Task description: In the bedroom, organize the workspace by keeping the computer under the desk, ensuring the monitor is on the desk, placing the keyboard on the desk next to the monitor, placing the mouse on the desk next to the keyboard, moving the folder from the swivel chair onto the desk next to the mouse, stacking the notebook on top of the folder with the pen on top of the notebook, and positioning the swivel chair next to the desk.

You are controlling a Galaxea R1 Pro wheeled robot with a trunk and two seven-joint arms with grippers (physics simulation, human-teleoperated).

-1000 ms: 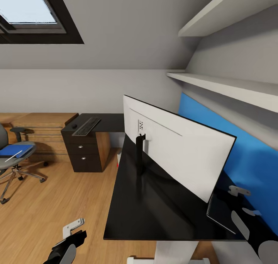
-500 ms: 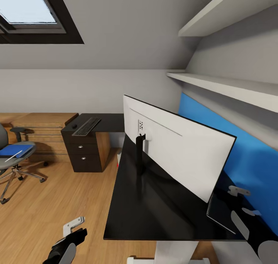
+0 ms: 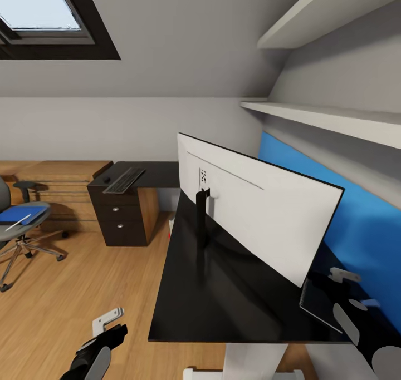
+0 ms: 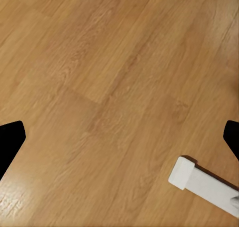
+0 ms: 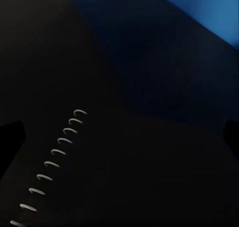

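Standing on desk [image 3: 223,291]: monitor [image 3: 262,216], white back showing. Beyond monitor on desk's far wing: keyboard [image 3: 125,180], mouse [image 3: 106,179] just beside it. Notebook [image 3: 320,305] behind monitor, under right gripper [image 3: 352,296], spread. Swivel chair [image 3: 14,224], well apart from monitor, holds folder [image 3: 19,214] and pen [image 3: 18,221]. Left gripper [image 4: 119,137] spread above floor [image 4: 99,77].

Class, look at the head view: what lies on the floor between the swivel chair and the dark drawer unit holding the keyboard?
Nothing: in the head view, bare wooden floor separates the swivel chair from the drawer unit under the keyboard.
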